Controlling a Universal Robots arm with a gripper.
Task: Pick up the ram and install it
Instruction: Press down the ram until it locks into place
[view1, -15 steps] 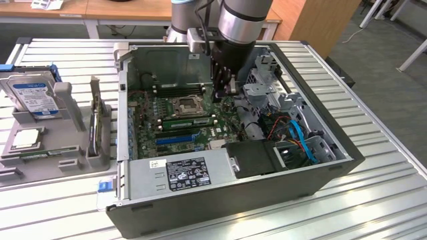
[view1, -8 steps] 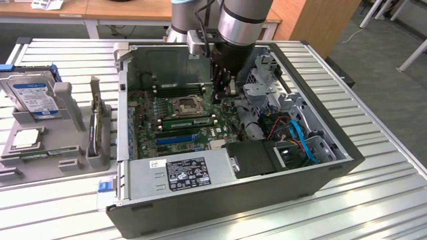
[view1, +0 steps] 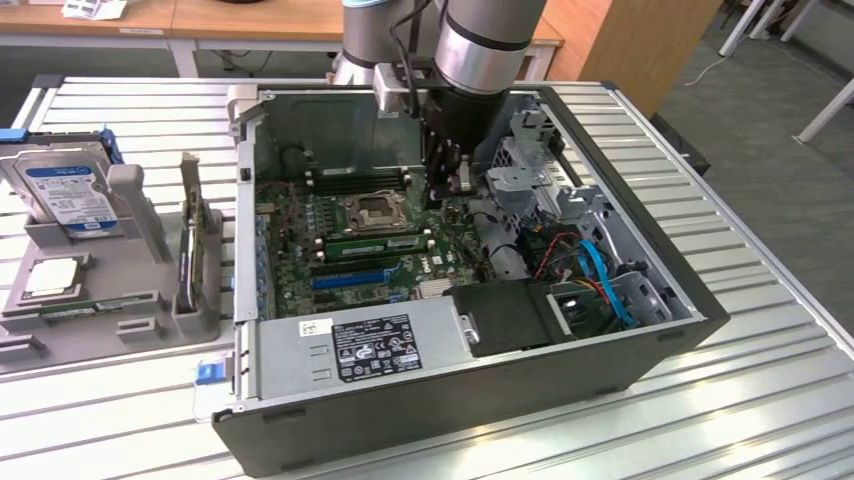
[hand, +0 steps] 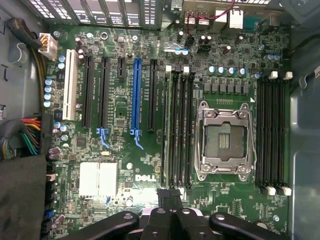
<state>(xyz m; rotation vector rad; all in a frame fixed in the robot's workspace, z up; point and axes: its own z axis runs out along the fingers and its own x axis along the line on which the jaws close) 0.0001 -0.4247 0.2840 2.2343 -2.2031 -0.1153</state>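
Claw (hand: 169, 193) closed, its base off-frame.

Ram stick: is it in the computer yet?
Mostly done, it seems: the long green ram stick already stands seated beside the square metal processor socket. In hand: nothing; the shut gripper hangs near one end of it. Left: unclear whether it's fully clicked in.

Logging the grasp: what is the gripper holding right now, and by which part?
Nothing: the gripper is shut with nothing between its fingers, over the motherboard.
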